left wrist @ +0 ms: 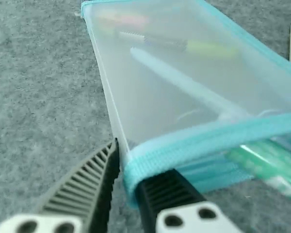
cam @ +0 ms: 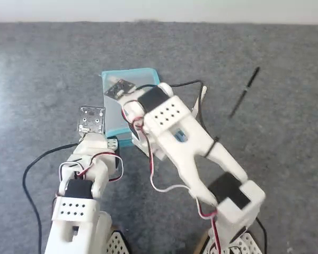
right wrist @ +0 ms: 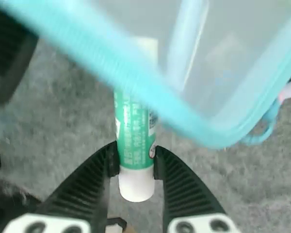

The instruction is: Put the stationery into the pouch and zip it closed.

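The pouch, translucent with a teal zip edge, is seen lying on the grey table, in front of both arms. Through its wall a pale blue pen, a yellow-green marker and a pinkish item are made out. At its open mouth a green tube with a white end is found, its far end passed under the teal zip edge and its white end left outside.

The tube is gripped across its width by the right gripper, whose jaws are closed narrowly against both sides of it, just above the white end. The near corner of the pouch, at the end of the zip edge, is pinched by the left gripper, its jaws drawn almost together on the teal edge.

A black pen is seen lying on the table well apart from the pouch, on the right arm's side.
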Controlling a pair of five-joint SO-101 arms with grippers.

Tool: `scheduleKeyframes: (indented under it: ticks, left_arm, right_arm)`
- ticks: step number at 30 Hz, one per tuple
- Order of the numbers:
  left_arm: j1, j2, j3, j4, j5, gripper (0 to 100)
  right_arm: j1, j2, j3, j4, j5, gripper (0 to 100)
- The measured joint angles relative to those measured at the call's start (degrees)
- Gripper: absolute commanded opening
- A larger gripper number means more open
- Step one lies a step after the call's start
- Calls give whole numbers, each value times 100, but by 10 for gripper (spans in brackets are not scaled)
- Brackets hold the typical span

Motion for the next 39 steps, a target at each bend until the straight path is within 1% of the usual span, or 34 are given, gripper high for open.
scheduleKeyframes:
  ticks: [8,10,13,15,17,23,31,34,36,39]
  left_arm:
    - [132,0,0,0,-158,12]
    - [149,0,0,0,-167,12]
    - [149,0,0,-44,-176,12]
    - [141,0,0,-53,-176,12]
    - [141,0,0,-88,-176,12]
    - [149,0,-9,-105,-176,12]
    - [202,0,9,-62,-229,12]
    - [211,0,9,-62,-229,12]
    - [193,0,9,-62,-237,12]
    - [9,0,9,-62,-237,12]
  right_arm:
    - [35,703,-1301,18,-290,17]
    - [35,844,-1609,18,-290,72]
    - [35,993,-1802,-88,-299,199]
    - [35,1046,-1820,-237,-352,246]
    - [-26,1046,-1820,-343,-457,242]
    - [-35,791,-1969,-360,-457,239]
    - [185,-949,-2092,220,-343,238]
    - [211,-1486,-2084,237,-316,238]
    - [378,-1776,-1873,237,-316,236]
    - [888,-1987,-1222,202,-334,203]
